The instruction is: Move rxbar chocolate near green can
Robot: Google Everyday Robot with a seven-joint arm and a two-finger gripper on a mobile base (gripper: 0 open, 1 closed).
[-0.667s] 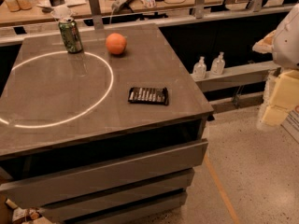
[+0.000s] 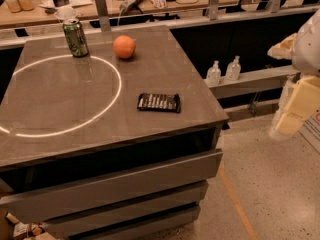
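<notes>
The rxbar chocolate (image 2: 159, 102) is a flat black bar with white lettering, lying near the right front part of the grey table top (image 2: 60, 104). The green can (image 2: 75, 37) stands upright at the far left of the table, on the edge of a bright ring of light. My gripper (image 2: 294, 109) hangs off the table at the right edge of the view, over the floor, well to the right of the bar and touching nothing.
A round orange fruit (image 2: 124, 47) sits to the right of the can. Two small clear bottles (image 2: 223, 72) stand on a low ledge behind the table's right side. A cluttered wooden bench (image 2: 115, 4) runs along the back. Drawers sit below the table top.
</notes>
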